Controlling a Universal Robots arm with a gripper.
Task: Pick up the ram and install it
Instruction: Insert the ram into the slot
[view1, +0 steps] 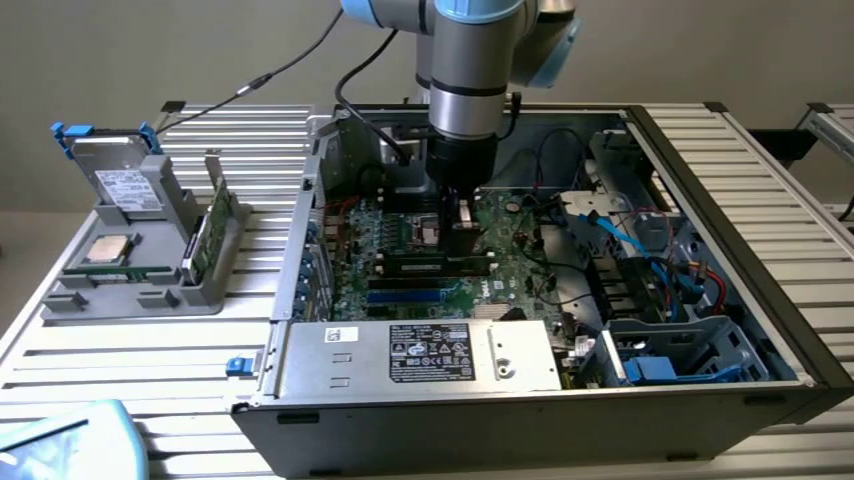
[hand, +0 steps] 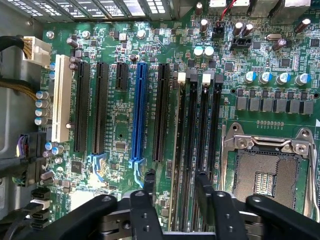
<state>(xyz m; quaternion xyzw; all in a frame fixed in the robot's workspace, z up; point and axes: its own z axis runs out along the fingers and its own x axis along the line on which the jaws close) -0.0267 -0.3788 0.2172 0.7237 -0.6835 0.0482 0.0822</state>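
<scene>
Above mobo (hand: 120, 125), pincer (hand: 176, 177) hovering part open, gripping nothing; ram (hand: 177, 135) sitting in slot (hand: 181, 78) btwn fingers (hand: 150, 182).

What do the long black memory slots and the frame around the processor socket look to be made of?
Memory slots: likely moulded plastic, with matte black, evenly coloured bodies and white end latches.
Processor socket frame: bare metal, probably steel, silvery with bright glints along its stamped edges.

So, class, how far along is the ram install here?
Done: the gripper is inside the case, over the black memory slots. In hand: nothing; its fingers stand open above them. Left: I cannot tell whether the ram is seated.
</scene>
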